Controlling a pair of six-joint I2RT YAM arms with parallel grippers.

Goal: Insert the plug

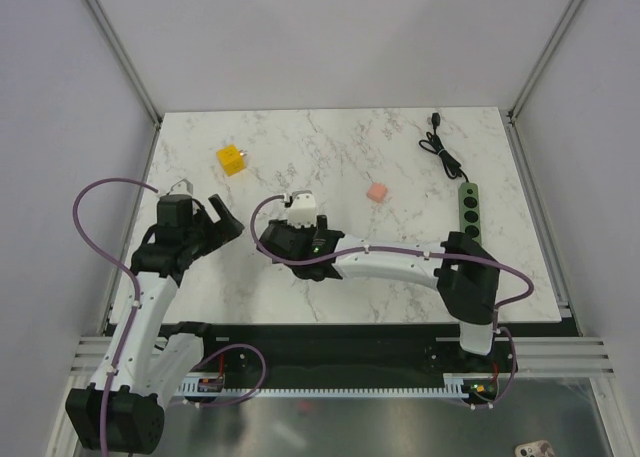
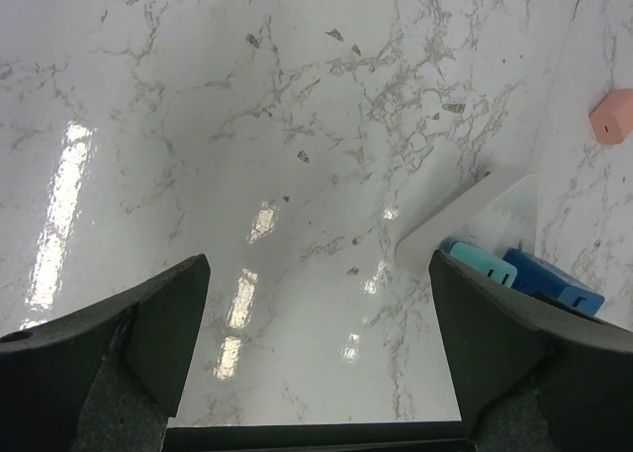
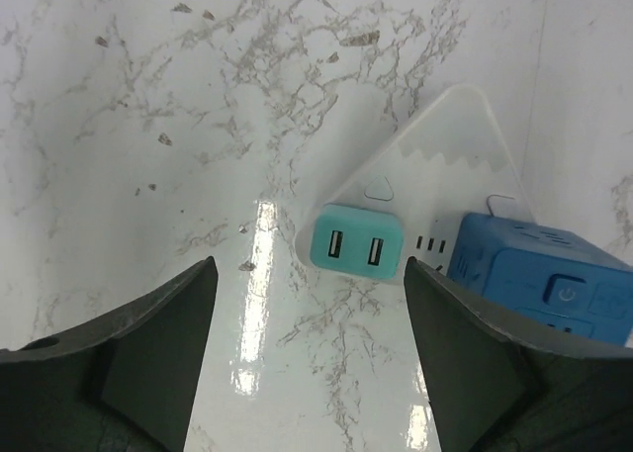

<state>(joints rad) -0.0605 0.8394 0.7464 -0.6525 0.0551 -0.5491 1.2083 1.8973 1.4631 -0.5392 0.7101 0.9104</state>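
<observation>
- Right claw (image 3: pixel 309 269) gapes wide, gripping nothing; a teal charger (image 3: pixel 356 239) lies just ahead, nearer its right finger.
- Left claw (image 2: pixel 318 264) is fully spread, empty, above the worktop (image 2: pixel 247 126).

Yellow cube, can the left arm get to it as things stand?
Probably yes. The yellow cube stands alone just beyond the left gripper, whose jaws are open and empty; the right arm lies off to the side, not between them.

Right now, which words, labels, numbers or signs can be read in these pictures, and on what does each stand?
Power sign (a symbol, not a word): on the button of the blue adapter.
Triangle outline: on the white power strip.
No words, brands or numbers can be read in any view.
</observation>
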